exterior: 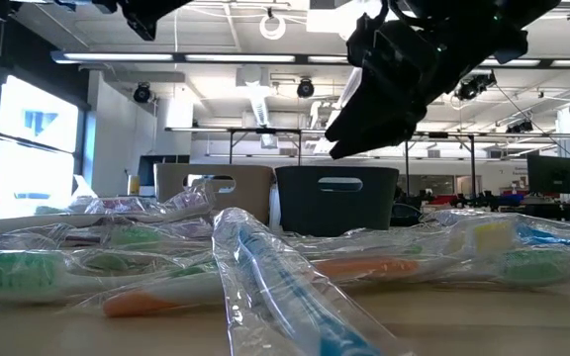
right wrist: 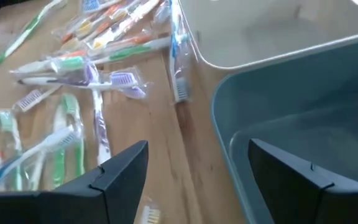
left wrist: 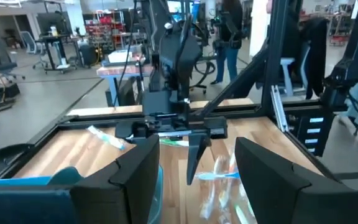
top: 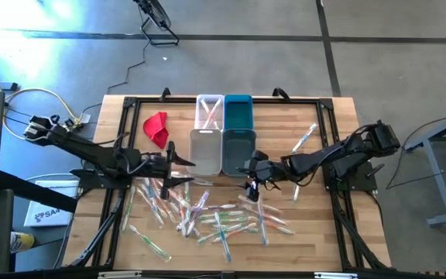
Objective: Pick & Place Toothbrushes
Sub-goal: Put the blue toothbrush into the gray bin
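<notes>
Toothbrushes heaped on the near half of the table, both grippers open above them

Wrappers in the low view blurred into one another, so single toothbrushes were hard to separate there; only a blue handle, an orange one and some green ones stood out. Behind them two bins showed only as fronts with handle slots, and a dark gripper hung cut off by the picture's top edge; which arm it belonged to could not be told from that view alone.

From above, the wooden table carried the toothbrushes scattered across its near half, with two more lying apart toward the right side. Four bins sat in a block at the middle: a clear bin and a teal bin at the back, a white bin and a grey-blue bin in front. A red cloth lay left of them. Grey floor surrounded the table, and the wrist and low views looked into a large workshop with desks and ceiling lamps; a person stood far back in the left wrist view.

The left gripper hovered just left of the white bin, fingers apart and empty. The right gripper hung at the grey-blue bin's near edge, fingers spread and holding nothing; its wrist view showed that bin's rim close by and toothbrushes on the wood beyond. Bare wood remained along the table's right side and far left corner
</notes>
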Action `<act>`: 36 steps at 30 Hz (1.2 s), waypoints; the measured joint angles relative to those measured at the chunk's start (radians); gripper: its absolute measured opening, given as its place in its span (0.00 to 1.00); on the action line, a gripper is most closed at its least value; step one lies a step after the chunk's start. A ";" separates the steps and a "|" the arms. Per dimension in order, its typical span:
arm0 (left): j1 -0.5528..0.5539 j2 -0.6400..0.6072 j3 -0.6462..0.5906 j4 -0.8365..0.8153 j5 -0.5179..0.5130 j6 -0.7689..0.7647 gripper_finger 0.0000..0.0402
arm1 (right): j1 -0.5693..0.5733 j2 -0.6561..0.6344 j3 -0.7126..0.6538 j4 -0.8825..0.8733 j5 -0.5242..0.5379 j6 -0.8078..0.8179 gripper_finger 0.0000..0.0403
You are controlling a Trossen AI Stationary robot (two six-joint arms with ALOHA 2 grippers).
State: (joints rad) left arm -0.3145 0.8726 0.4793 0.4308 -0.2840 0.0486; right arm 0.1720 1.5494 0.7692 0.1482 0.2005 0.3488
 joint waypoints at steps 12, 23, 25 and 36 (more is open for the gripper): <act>0.000 -0.080 0.000 -0.022 -0.068 0.060 0.52 | -0.075 0.000 0.000 0.051 0.008 -0.117 0.67; 0.000 -0.079 0.000 -0.069 -0.069 0.059 0.52 | -0.022 0.000 0.000 0.044 -0.004 -0.117 0.67; 0.000 -0.079 0.000 -0.078 -0.069 0.059 0.52 | -0.003 0.000 0.000 0.044 -0.024 -0.117 0.67; 0.000 -0.078 0.000 -0.100 -0.069 -0.009 0.52 | 0.092 0.000 0.000 0.036 -0.048 0.053 0.67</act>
State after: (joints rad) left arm -0.3141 0.7944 0.4793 0.3313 -0.3527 0.0400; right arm 0.2643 1.5497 0.7692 0.1839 0.1528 0.4019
